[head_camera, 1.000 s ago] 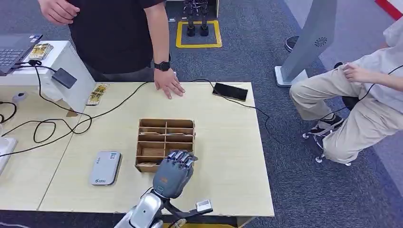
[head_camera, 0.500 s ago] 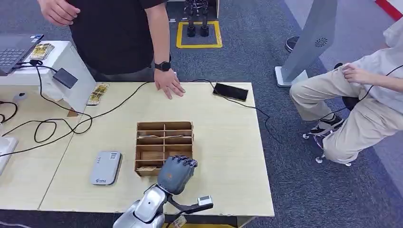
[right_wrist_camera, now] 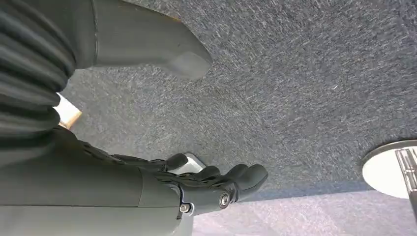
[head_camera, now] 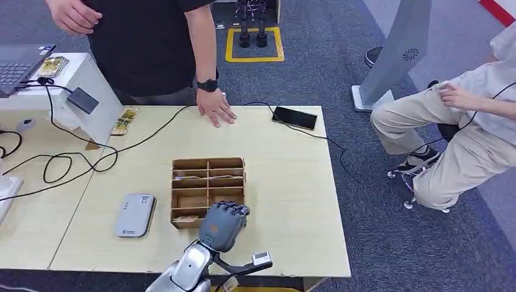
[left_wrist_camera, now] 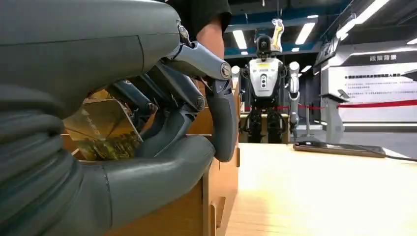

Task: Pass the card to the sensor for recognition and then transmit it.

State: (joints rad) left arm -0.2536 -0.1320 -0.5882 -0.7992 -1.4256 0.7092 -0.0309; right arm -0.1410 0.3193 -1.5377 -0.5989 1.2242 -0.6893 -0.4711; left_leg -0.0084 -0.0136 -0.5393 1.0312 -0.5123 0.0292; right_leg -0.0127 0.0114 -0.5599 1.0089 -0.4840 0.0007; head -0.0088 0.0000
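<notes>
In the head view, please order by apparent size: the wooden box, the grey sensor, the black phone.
1. wooden box
2. grey sensor
3. black phone, though it lies farther from the camera, so its true size against the sensor is unsure.

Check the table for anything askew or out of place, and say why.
The wooden card box sits slightly turned against the table edges, with the left hand at its near corner. Black cables loop loosely across the left side. Nothing looks spilled or damaged.

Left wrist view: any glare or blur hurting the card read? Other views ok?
Left wrist view: ceiling lights blow out behind, the card is dim under the left hand but its print shows. Head view: even light, sharp, soft shadows by the wooden organizer. Right wrist view: carpet sharp, right hand dark.
</notes>
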